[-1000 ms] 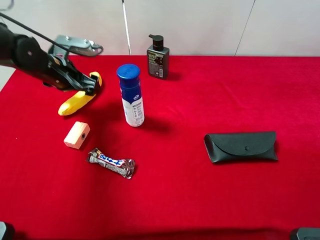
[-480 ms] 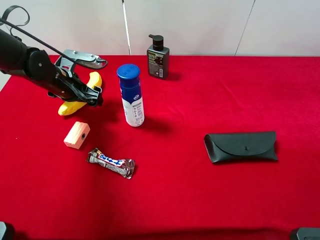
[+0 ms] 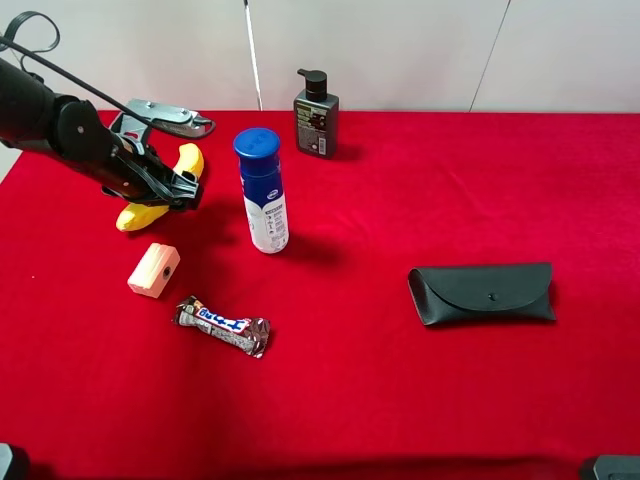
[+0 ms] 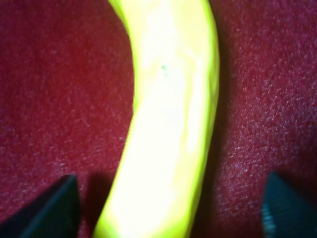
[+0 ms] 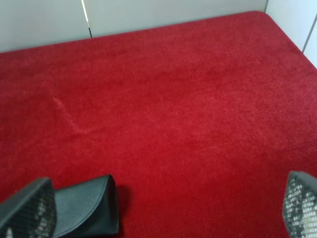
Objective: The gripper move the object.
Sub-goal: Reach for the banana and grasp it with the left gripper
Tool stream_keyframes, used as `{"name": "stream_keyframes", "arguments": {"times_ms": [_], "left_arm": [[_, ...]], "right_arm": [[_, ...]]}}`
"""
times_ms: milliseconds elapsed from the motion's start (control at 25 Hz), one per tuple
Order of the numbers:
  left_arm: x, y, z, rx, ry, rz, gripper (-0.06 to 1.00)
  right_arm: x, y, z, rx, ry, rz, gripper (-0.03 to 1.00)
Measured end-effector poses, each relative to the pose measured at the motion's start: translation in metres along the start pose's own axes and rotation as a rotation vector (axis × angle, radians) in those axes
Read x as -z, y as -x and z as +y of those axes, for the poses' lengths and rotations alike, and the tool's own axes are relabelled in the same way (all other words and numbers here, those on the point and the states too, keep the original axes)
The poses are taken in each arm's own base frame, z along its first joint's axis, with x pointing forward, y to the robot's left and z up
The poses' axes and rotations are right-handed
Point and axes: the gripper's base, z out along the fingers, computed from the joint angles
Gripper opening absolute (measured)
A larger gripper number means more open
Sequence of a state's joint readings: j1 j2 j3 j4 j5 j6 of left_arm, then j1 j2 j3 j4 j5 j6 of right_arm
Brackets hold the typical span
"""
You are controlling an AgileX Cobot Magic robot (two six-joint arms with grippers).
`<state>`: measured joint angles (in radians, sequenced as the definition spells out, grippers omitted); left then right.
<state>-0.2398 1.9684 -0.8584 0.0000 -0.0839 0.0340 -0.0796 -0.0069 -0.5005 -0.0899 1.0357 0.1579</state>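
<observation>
Exterior high: left tool [image 3: 186, 188] over banana [image 3: 138, 216], far left of bench [image 3: 400, 400]. Left wrist: fingers [image 4: 49, 213] spread wide, straddling its mid-curve, not clenched. Judge it light, smooth, easily bruised; you should pinch the thick middle gently. Right wrist: right tool [image 5: 163, 206] released, holding nothing.

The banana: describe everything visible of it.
The banana is smooth, bright yellow and curved. It lies flat on the red cloth, left of the blue-capped bottle. The left gripper straddles its middle with jaws open; in the wrist view both fingers stand clear of its sides.
</observation>
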Motion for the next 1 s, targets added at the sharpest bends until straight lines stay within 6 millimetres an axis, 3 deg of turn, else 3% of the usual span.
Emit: {"name": "stream_keyframes", "arguments": {"times_ms": [280,1000], "left_arm": [[0.0,0.0,0.0,0.0,0.0,0.0,0.36],[0.0,-0.0007,0.0,0.0,0.0,0.01,0.36]], "right_arm": [[0.0,0.0,0.0,0.0,0.0,0.0,0.69],[0.0,0.0,0.0,0.0,0.0,0.0,0.69]]}}
